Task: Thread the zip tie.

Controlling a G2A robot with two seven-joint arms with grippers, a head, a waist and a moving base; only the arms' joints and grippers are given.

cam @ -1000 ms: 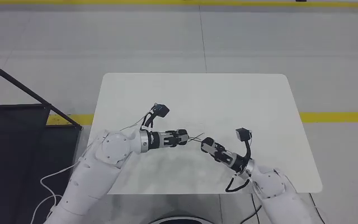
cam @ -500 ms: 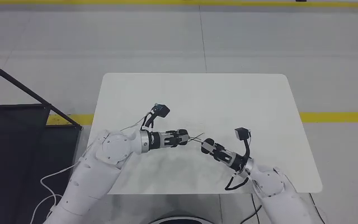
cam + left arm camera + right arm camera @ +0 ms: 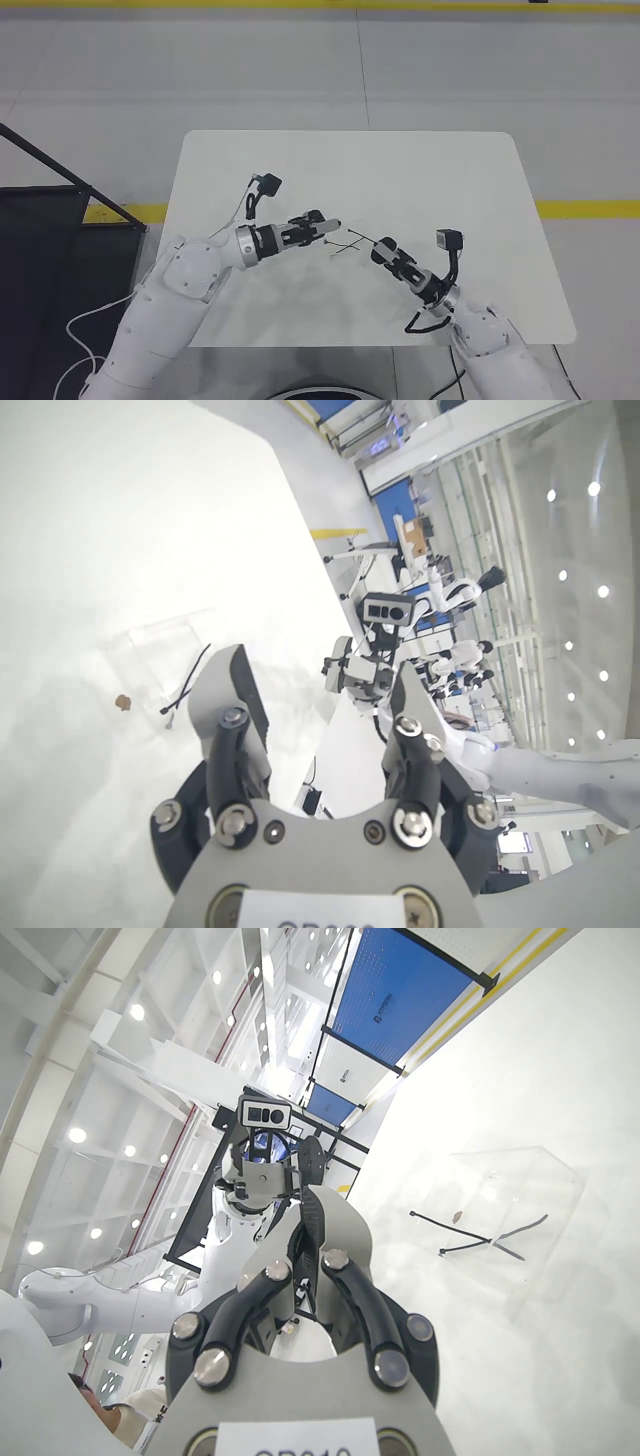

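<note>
Two thin black zip ties (image 3: 480,1239) lie crossed on the white table (image 3: 450,180), on a clear plastic sheet (image 3: 555,1178). In the top view the zip ties (image 3: 350,241) rest between the two grippers, apart from both, and a third sticks out from my right gripper. My left gripper (image 3: 328,227) hovers just to their left, and the left wrist view shows this gripper (image 3: 320,680) open and empty, with a zip tie (image 3: 186,684) lying beyond one finger. My right gripper (image 3: 380,245) sits just to their right. In its own view the right gripper (image 3: 312,1193) has its fingers together on the third zip tie.
A small brown speck (image 3: 122,702) lies on the table near the zip ties. The table's front edge runs close behind both arms. A black-framed stand (image 3: 40,160) is off the table's left side.
The grippers, which met over the zip ties a second ago, have drawn apart. The left one swung up and back to the left, the right one shifted right. Two zip ties lie loose; the right gripper holds a third.
</note>
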